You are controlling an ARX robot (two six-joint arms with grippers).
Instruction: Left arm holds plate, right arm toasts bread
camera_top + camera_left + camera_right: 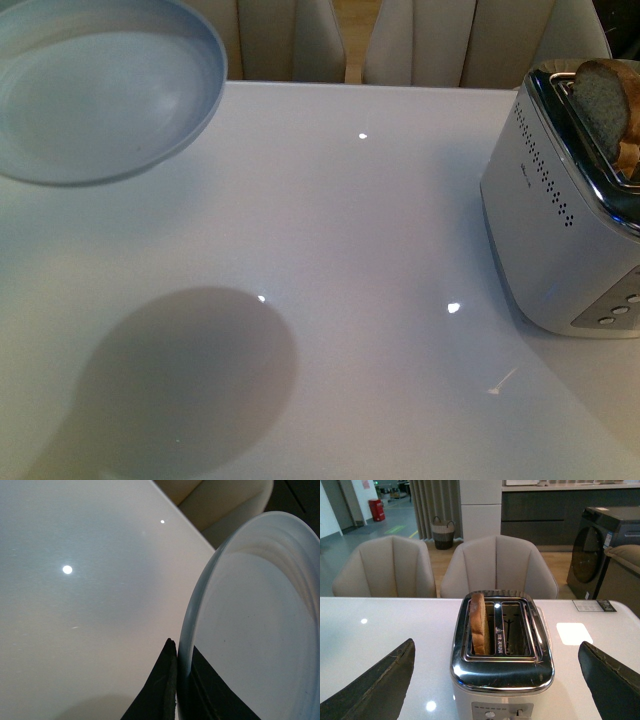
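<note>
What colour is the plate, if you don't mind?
Pale blue-white and glossy; the plate shows best in the front view.

Far left: plate (100, 90), held clear above the table (350, 250) (rim pinched between the jaws of the left gripper (177, 652)). Right edge: toaster (560, 230) stood on the table, well apart from the plate. The bread (603, 100) stood upright in one of its two slots. Chairs (497, 565) sat behind the table.
</note>
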